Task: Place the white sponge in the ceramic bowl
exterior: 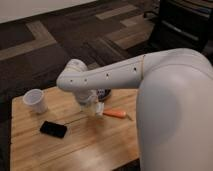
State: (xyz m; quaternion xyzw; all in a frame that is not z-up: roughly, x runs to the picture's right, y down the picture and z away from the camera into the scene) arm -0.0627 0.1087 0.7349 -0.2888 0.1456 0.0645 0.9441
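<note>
My gripper (92,108) hangs below the white wrist, well above the middle of the wooden table (30,150). It is shut on the white sponge (98,108), a small pale pad that shows at the fingers' tips. The ceramic bowl (105,93) lies right behind the gripper. Only a dark sliver of its rim shows, since the arm hides most of it. The sponge is held high, short of the bowl, and is not inside it.
A white cup (35,100) stands at the table's left end. In front of it lies a flat black phone (53,129). An orange carrot-like thing (116,113) rests right of the gripper. A black chair (185,25) stands on the carpet far right.
</note>
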